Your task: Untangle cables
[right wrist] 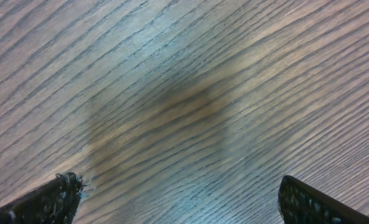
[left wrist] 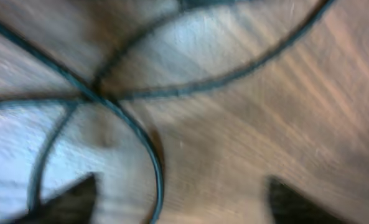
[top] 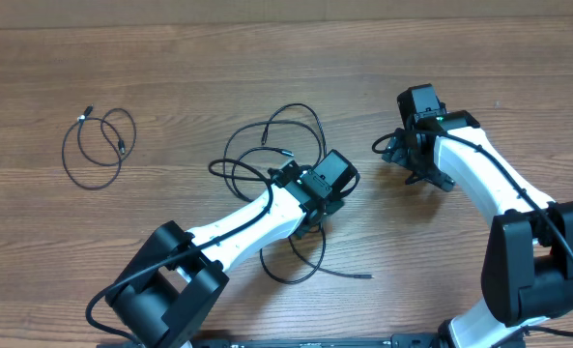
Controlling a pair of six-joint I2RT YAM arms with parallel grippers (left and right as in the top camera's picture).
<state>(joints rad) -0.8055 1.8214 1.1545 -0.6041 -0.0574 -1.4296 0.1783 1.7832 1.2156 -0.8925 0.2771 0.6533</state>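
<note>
A tangle of thin black cables [top: 267,145] lies in loose loops at the table's middle, with one end trailing to a plug [top: 365,275] near the front. My left gripper [top: 327,188] hangs over the tangle's right side. In the blurred left wrist view its jaws [left wrist: 181,202] stand wide apart, and a cable strand [left wrist: 140,134] curves down between them, touching neither finger. Another black cable [top: 98,145] lies coiled by itself at the far left. My right gripper [top: 407,155] is to the right of the tangle, open [right wrist: 181,199] over bare wood with nothing between its fingers.
The wooden table [top: 479,58] runs on past the cables at the back and right. Both arm bases stand at the front edge, the left arm [top: 228,232] reaching diagonally over part of the tangle.
</note>
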